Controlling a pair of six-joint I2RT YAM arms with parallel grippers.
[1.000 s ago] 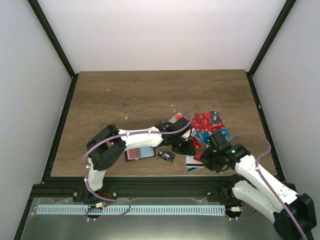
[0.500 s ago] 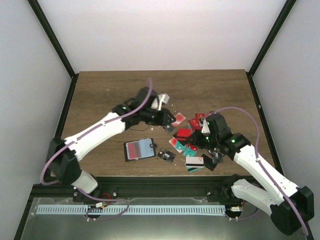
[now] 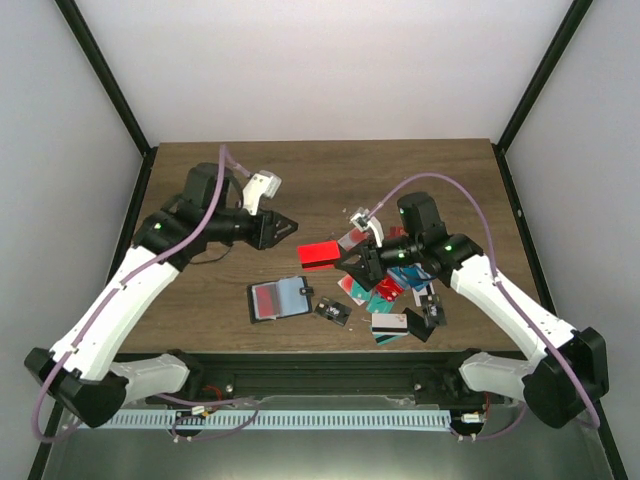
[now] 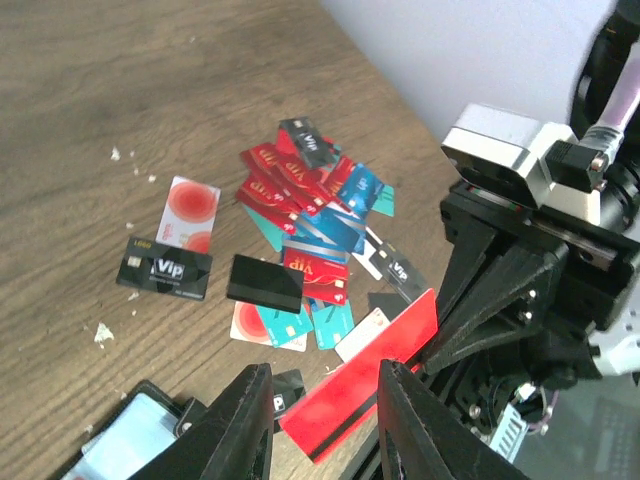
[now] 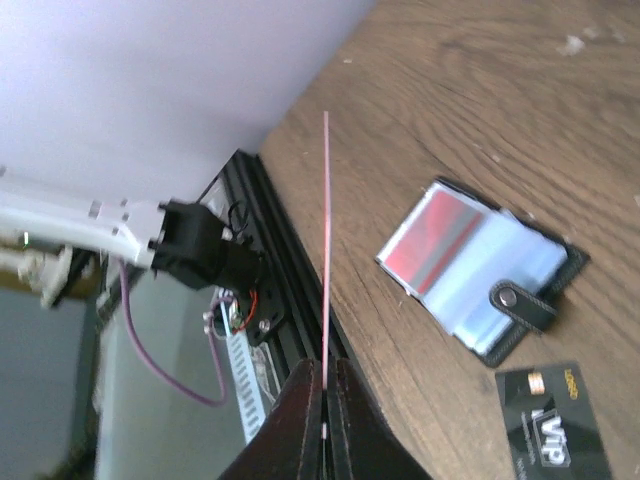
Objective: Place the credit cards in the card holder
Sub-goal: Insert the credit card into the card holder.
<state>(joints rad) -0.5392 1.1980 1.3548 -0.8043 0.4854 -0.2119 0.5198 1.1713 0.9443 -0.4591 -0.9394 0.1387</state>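
Brown wooden table [image 3: 210, 190], seen from above. The left fingers [image 3: 284, 224] hang parted and empty above it, near a red credit card [image 3: 317, 255] that the right fingers [image 3: 352, 262] pinch off the table. Nearer the arm bases, the card holder [image 3: 279, 298] lies open on the table with a red-and-grey card showing inside. A heap of credit cards [image 3: 400, 285] lies to its right.

Left wrist view: the parted fingers frame the held red card, with the heap spread beyond.

Right wrist view: the fingers clench the card, seen edge-on as a thin line. The open card holder and a black VIP card [image 5: 553, 432] lie on the table beyond.
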